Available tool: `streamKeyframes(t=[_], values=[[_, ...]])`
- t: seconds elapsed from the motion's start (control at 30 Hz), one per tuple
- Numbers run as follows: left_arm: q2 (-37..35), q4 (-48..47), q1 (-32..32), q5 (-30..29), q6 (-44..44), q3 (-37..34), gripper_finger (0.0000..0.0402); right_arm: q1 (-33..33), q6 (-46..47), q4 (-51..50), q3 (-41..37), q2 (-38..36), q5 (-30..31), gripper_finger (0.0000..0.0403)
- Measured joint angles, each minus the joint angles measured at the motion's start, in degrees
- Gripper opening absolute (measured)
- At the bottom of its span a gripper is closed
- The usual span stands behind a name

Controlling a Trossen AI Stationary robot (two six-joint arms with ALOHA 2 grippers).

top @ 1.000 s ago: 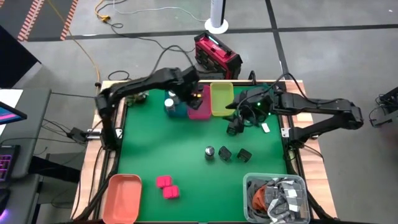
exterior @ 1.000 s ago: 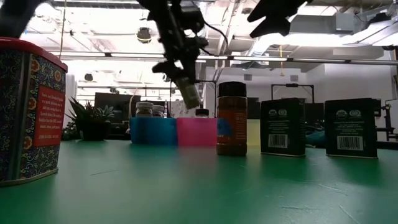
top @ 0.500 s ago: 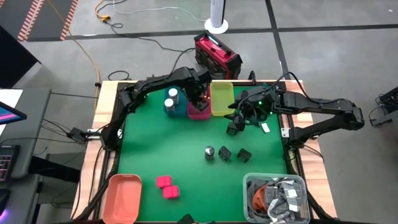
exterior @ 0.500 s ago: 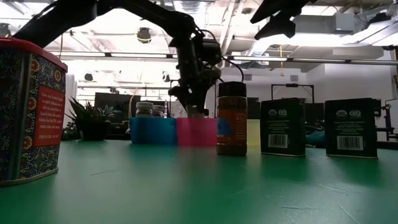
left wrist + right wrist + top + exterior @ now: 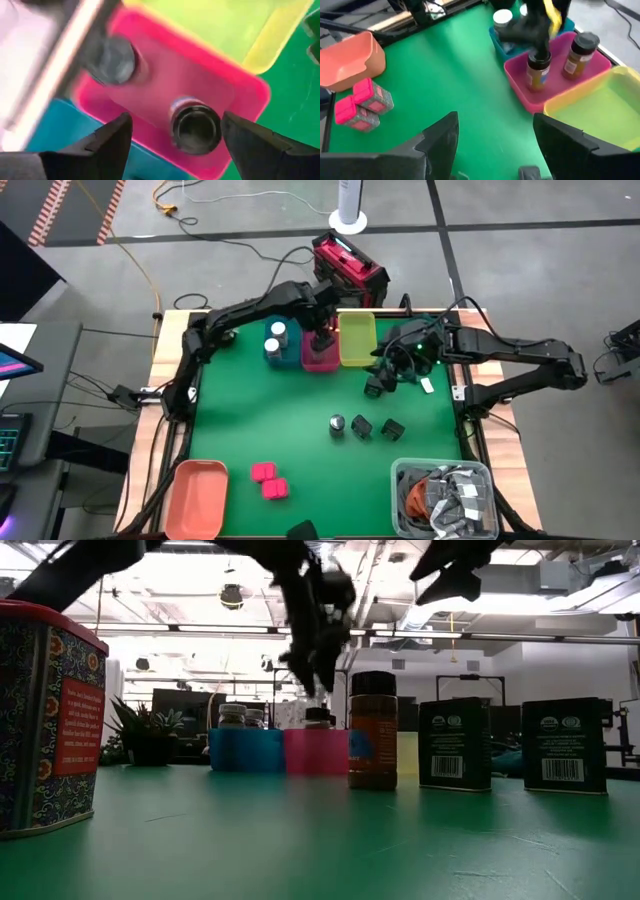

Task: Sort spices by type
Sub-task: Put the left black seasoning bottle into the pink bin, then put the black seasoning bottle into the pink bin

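Where 2 jars [image 5: 538, 68] stand, pink bin [image 5: 320, 358].

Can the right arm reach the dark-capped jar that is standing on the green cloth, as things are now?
Probably yes. The right gripper hangs open over bare cloth, and the dark-capped jar stands nearby with nothing above it. The two black boxes beside it may crowd one finger.

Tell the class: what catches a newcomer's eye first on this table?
The row of bright bins at the far edge: blue, pink bin and yellow. The left pincer hangs open over the pink bin, above a dark-capped jar. Two pink blocks lie near the front.
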Motion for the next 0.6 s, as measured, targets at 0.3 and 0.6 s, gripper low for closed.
streamKeyframes(t=[0.3, 0.6], values=[[-7.2, -2.9, -7.3, 3.5, 3.6, 0.7, 0.0292, -0.3, 0.4, -5.5, 0.0, -4.0, 0.1, 0.0284], [-7.1, -2.3, -23.8, 8.6, -3.9, -1.0, 0.0293, -0.7, -0.6, -6.3, 0.0, -5.9, 1.2, 0.0284]])
